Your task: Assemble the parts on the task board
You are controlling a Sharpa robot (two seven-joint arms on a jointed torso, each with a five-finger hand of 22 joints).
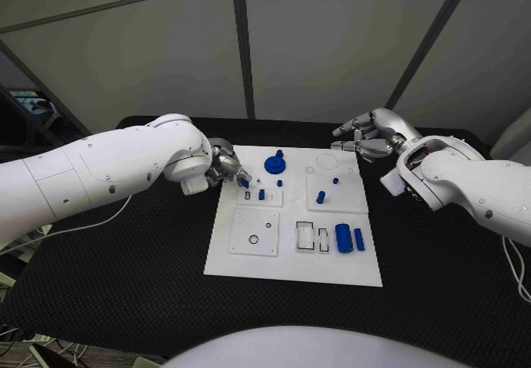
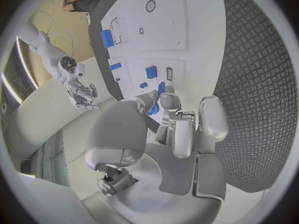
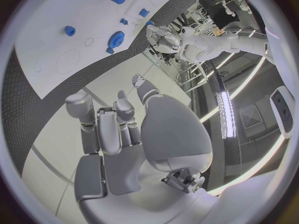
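— Where's the left hand (image 1: 225,170)?
— At the task board's (image 1: 290,264) far left edge, pinching a small blue part (image 2: 154,109) (mostly hidden).
— The right hand (image 1: 367,132)?
— Past the far right corner, fingers curled, holding nothing.

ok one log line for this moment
left hand: pinching small blue part at board's far-left | right hand: empty, fingers curled, off far-right corner | task board: assembly unfinished

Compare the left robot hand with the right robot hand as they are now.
The left robot hand is over the task board's far-left edge, fingertips at a small blue part; the right robot hand hangs beyond the board's far-right corner. The left pinches that part; the right's fingers curl on nothing. Both are silver, on white arms.
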